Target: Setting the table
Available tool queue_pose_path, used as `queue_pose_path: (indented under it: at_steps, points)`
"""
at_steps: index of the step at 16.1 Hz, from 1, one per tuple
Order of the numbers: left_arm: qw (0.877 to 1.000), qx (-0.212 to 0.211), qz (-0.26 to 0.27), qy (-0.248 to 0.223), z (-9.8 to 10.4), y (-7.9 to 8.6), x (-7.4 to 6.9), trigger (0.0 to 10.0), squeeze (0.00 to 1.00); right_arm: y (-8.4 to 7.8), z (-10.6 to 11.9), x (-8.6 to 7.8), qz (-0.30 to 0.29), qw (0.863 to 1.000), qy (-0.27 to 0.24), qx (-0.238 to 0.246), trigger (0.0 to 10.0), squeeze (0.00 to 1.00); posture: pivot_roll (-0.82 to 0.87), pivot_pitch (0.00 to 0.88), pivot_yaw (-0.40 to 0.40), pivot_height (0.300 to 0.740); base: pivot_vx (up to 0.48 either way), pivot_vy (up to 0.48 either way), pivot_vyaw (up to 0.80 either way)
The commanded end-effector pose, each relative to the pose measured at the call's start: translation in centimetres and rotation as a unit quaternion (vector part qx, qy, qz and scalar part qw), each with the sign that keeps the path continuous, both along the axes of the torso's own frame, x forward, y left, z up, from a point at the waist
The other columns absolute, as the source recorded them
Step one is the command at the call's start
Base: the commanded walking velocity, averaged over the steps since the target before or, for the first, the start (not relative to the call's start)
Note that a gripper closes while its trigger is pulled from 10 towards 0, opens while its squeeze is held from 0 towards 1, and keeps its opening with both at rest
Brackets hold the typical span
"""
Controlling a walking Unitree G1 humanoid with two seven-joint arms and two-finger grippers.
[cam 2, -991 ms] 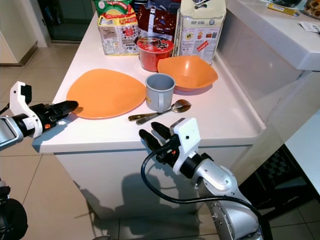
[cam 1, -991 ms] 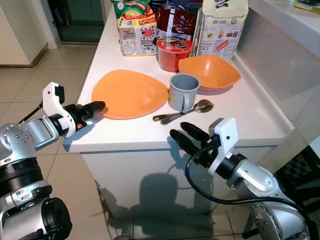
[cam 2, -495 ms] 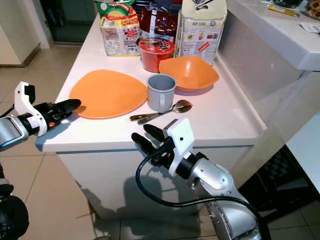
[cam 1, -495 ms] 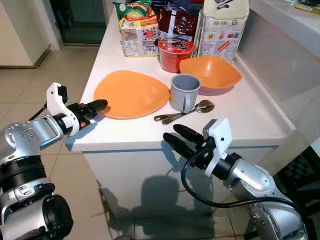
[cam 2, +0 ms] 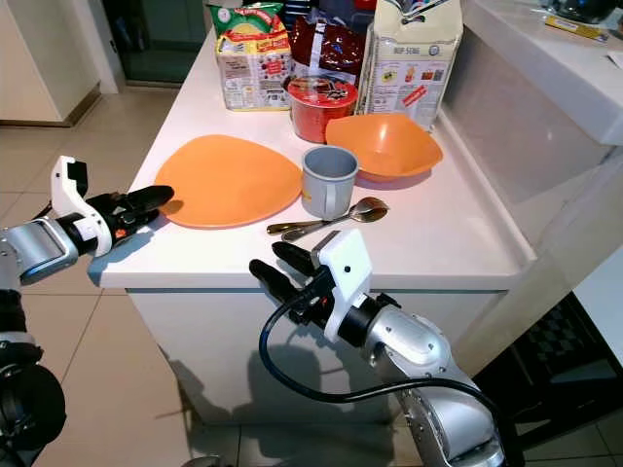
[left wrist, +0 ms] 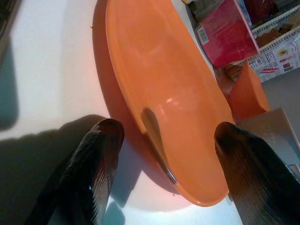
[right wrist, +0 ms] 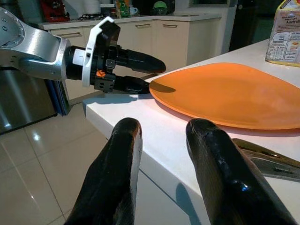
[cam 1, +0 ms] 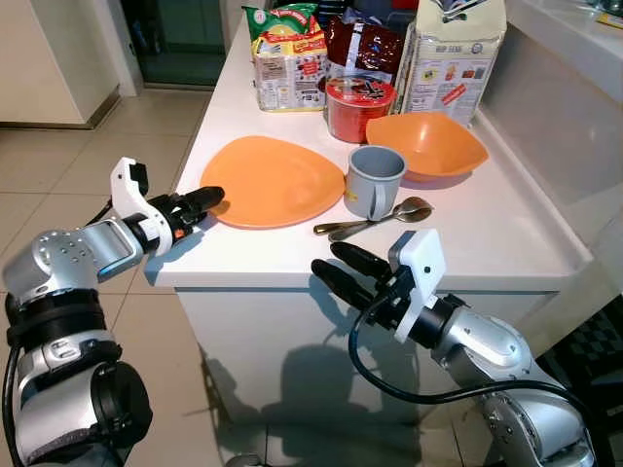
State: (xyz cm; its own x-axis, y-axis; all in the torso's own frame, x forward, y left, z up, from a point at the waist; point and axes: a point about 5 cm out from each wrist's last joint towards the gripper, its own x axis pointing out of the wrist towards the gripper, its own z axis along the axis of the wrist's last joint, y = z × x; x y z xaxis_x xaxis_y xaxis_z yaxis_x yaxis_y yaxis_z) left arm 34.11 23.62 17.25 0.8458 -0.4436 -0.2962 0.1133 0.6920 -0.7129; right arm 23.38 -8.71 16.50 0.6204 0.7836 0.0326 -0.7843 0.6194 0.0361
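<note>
- Left gripper (cam 1: 207, 197) is reaching the near-left edge of the plate (cam 1: 273, 180), fingers apart, one above the rim and one below it; nothing is clamped yet.
- Right gripper (cam 1: 336, 271) is hovering just off the front edge of the counter (cam 1: 487, 243), below and in front of the spoons (cam 1: 375, 218), its fingers apart and holding nothing.
- Beyond the right gripper, the mug (cam 1: 373, 181) is standing just behind the spoons; the bowl (cam 1: 428, 144) is sitting past the mug, and the plate lies between the two grippers, toward the left one.
- Progress, as I judge it: setting is barely starting. Plate, mug, bowl and spoons are all bunched together next to the red tub (cam 1: 359, 107) and food boxes (cam 1: 453, 58), not laid out as a place setting. Taking hold of the plate looks like the step in hand; everything else is waiting.
- Left wrist view is showing what the head views cannot: the plate rim (left wrist: 154, 140) running right between the two fingertips (left wrist: 101, 154), with a gap still on each side.
- Right wrist view is looking across the counter at the left gripper (right wrist: 143, 72) straddling the plate edge (right wrist: 225, 93), and is catching the spoon handles (right wrist: 267, 157) just past its own fingers.
</note>
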Motion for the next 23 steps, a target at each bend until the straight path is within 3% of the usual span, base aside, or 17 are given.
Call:
queue_pose_path:
  at_steps: [1,8,16,23]
  points:
    - [1.000,-0.008,-0.017,0.020,-0.7,-1.1,0.3,10.0,0.00,-0.1,0.2,0.0,0.004,1.000,-0.001,0.003,10.0,0.00,0.02,0.000,-0.008,0.740,0.000,0.000,0.00]
    - [1.000,-0.022,-0.019,0.012,-0.1,-0.8,0.6,10.0,0.00,-0.1,0.2,0.1,0.002,1.000,-0.002,0.003,10.0,0.00,0.02,0.000,-0.007,0.740,0.000,0.000,0.00]
    - [0.997,-0.074,-0.030,-0.004,0.6,-1.7,1.3,10.0,0.00,-0.2,0.3,0.3,0.001,1.000,-0.005,0.001,10.0,0.00,0.01,0.000,-0.007,0.740,0.000,0.000,0.00]
    - [0.997,-0.073,-0.036,-0.004,0.6,-2.0,1.5,9.9,0.00,-0.1,0.3,0.4,0.002,1.000,-0.006,0.000,10.0,0.00,0.01,0.000,-0.009,0.740,0.000,0.000,0.00]
